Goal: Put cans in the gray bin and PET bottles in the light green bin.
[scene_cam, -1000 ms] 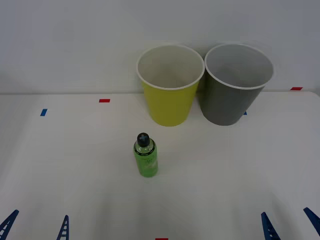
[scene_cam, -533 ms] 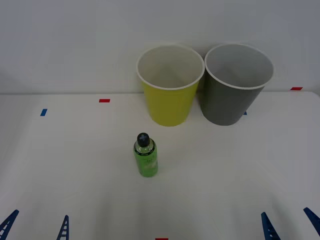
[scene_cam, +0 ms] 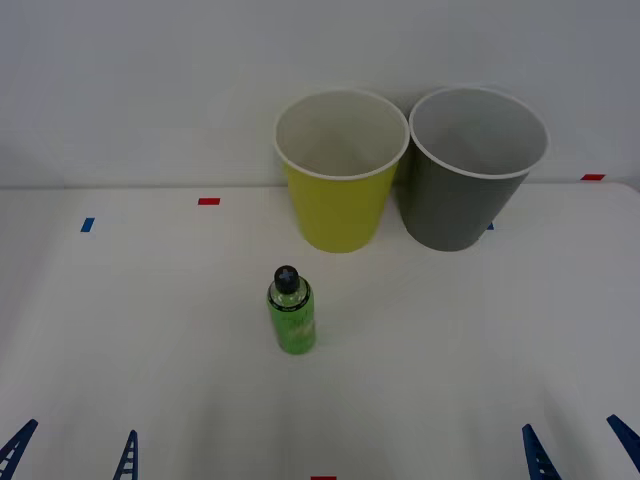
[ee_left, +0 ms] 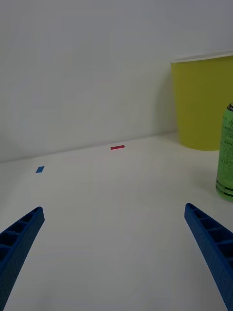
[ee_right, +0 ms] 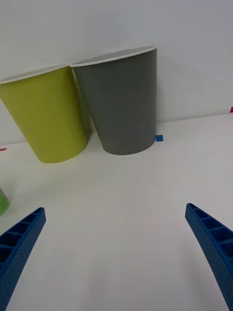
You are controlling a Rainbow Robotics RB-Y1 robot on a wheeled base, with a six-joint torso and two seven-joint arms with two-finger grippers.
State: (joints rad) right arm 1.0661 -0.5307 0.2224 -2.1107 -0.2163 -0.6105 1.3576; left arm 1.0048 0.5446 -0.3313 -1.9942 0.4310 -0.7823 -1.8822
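Observation:
A small green PET bottle (scene_cam: 291, 314) with a black cap stands upright near the middle of the white table (scene_cam: 150, 330); the left wrist view catches its side (ee_left: 225, 155). Behind it, against the wall, the light green bin (scene_cam: 340, 170) stands beside the gray bin (scene_cam: 470, 170), nearly touching, both upright. The right wrist view shows the light green bin (ee_right: 48, 114) and the gray bin (ee_right: 124, 99) side by side. My left gripper (scene_cam: 72, 455) is open at the table's near left edge. My right gripper (scene_cam: 578, 452) is open at the near right edge. No cans are in sight.
Small red tape marks (scene_cam: 208, 201) and blue tape marks (scene_cam: 87, 225) lie on the table along the back. A plain white wall (scene_cam: 150, 80) stands right behind the bins. A red mark (scene_cam: 322, 478) sits at the front edge.

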